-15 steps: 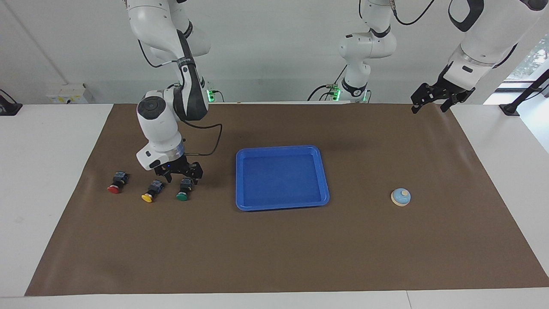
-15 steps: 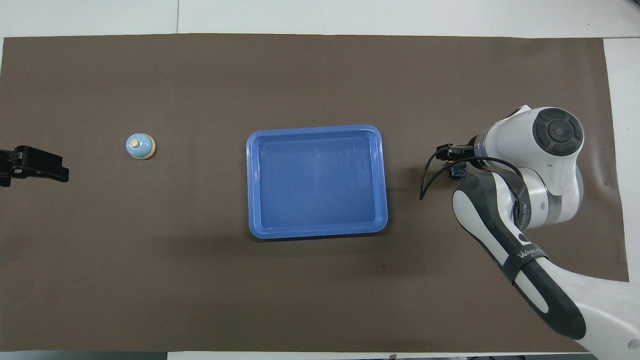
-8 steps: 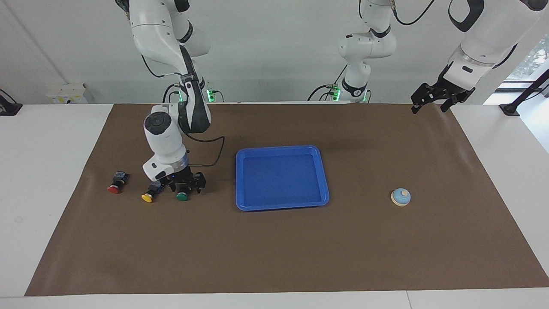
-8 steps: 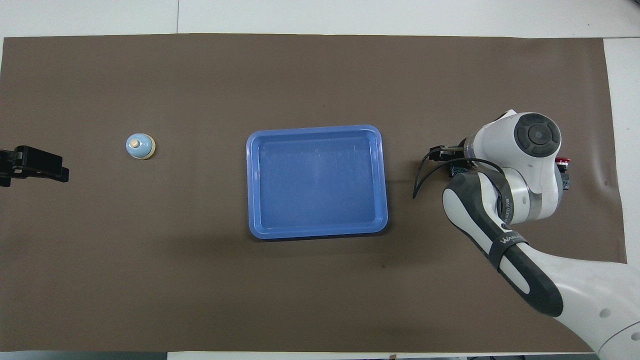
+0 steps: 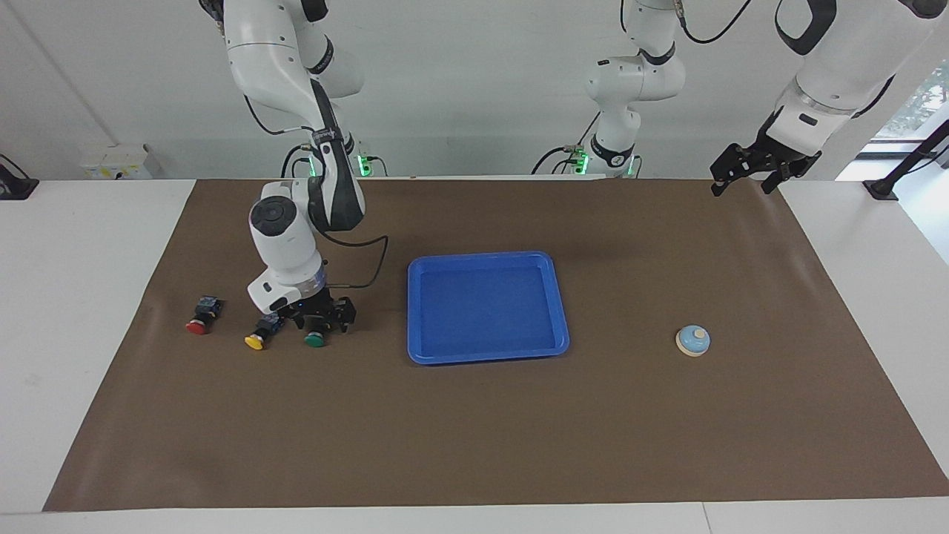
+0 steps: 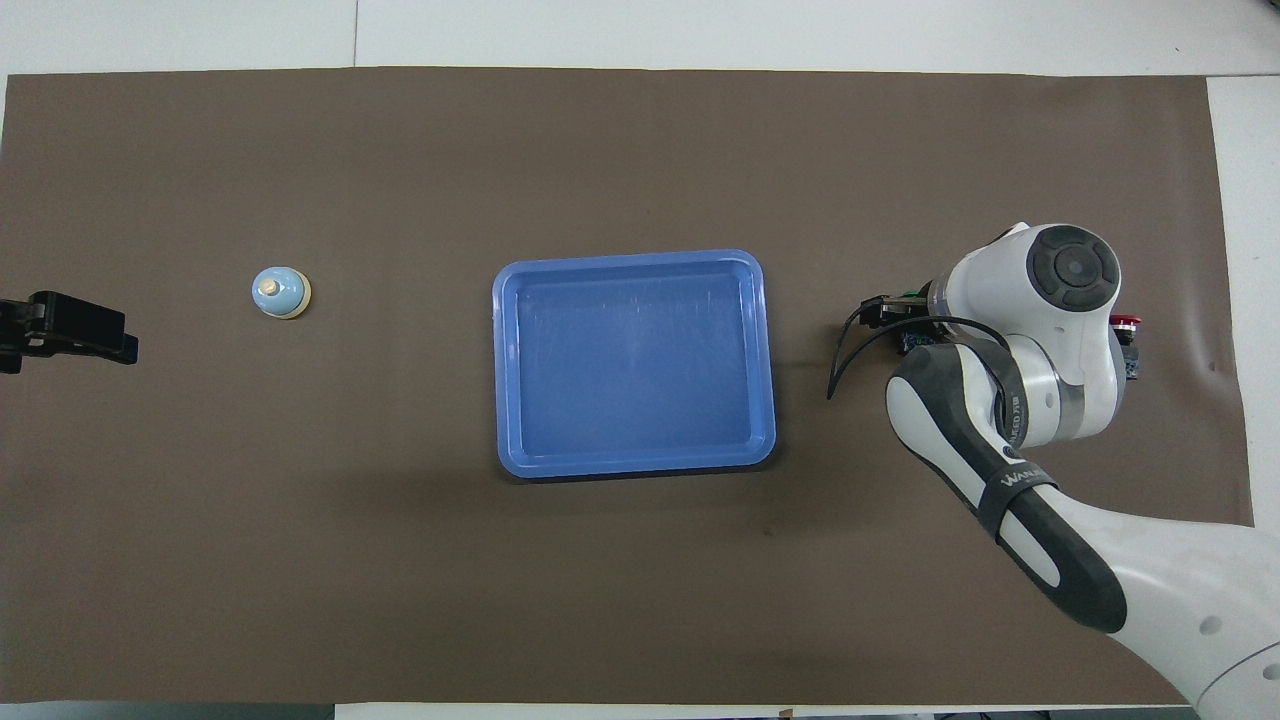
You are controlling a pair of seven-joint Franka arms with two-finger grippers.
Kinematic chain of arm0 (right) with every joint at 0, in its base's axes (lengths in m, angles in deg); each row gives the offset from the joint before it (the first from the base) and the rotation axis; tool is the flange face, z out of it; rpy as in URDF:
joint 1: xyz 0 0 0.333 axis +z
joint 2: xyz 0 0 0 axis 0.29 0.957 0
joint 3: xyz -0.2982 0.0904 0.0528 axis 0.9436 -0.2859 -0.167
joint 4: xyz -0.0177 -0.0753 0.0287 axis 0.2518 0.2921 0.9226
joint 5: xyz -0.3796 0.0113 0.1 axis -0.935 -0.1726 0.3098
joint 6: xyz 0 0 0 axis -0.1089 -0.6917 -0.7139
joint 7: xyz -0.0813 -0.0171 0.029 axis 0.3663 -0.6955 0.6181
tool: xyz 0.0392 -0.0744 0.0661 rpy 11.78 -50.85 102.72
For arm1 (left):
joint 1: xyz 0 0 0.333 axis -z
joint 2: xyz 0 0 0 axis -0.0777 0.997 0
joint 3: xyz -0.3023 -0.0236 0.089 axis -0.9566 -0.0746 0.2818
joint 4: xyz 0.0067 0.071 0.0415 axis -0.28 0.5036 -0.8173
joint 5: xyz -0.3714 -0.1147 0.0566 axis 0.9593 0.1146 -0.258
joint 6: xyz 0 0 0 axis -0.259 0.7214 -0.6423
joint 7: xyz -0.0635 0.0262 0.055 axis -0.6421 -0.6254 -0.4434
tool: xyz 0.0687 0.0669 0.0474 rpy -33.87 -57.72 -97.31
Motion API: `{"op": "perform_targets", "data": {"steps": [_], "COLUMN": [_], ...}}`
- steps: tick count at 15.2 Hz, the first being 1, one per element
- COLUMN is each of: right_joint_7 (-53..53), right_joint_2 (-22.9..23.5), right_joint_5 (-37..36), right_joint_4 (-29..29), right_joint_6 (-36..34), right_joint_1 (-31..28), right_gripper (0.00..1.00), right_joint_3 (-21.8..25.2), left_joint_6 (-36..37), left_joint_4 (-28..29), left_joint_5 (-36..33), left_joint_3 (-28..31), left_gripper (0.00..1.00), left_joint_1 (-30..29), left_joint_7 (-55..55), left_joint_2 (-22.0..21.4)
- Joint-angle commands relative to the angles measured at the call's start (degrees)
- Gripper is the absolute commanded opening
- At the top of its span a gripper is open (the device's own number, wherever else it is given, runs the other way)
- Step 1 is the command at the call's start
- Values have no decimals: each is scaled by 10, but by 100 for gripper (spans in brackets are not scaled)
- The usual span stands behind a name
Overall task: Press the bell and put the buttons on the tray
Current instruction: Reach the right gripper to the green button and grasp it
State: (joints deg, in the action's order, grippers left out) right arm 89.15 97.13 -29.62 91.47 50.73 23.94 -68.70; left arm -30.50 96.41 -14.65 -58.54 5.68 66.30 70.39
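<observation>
The right gripper is standing low at the green button, with its jaws spread wide on the two sides of the black body, and I am judging that it is not gripping anything yet. The green button is lying on the brown mat toward the right arm's end of the table, with its cap pointing away from the robots. The yellow button is lying just beside it, and the red button is lying near the mat's edge. For doing this step well, I think the fingers should be closing on the black block and not on the round cap, because the cap is likely to slip out. The finger nearest the yellow button is standing close to it, so the closing should be slow and centred, otherwise it may be pushing the neighbour away. After the grip, a straight lift is wise before carrying toward the blue tray, which is lying empty in the middle of the mat; its raised rim must be cleared. The bell is standing toward the left arm's end of the table. The left gripper is waiting with open jaws, up in the air over the middle of the mat's short edge there.
</observation>
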Motion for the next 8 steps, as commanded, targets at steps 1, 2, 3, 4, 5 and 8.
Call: {"op": "perform_targets", "data": {"steps": [1, 2, 3, 4, 5, 8], "right_joint_7": [5, 8, 9, 10, 11, 16], "right_joint_2": [-5, -5, -5, -5, -5, -5], "right_joint_5": [1, 1, 1, 1, 1, 1], "right_joint_4": [3, 3, 4, 4, 4, 4], "right_joint_6": [-2, -1, -1, -1, -1, -3], "right_joint_1": [-8, -8, -8, -8, -7, -7], "right_gripper": [95, 88, 77, 58, 32, 0], "right_joint_3": [-1, -1, -2, -2, -2, -2], "left_joint_6": [10, 10, 10, 10, 10, 10], "left_joint_4": [-1, -1, -1, -1, -1, -1], "left_joint_5": [5, 5, 5, 5, 5, 5], "left_joint_3": [2, 3, 3, 3, 3, 3], "left_gripper": [100, 100, 100, 100, 100, 100], "left_joint_1": [1, 1, 1, 1, 1, 1], "left_joint_7": [3, 3, 3, 3, 3, 3], "left_joint_2": [-4, -4, -4, -4, -4, -4]}}
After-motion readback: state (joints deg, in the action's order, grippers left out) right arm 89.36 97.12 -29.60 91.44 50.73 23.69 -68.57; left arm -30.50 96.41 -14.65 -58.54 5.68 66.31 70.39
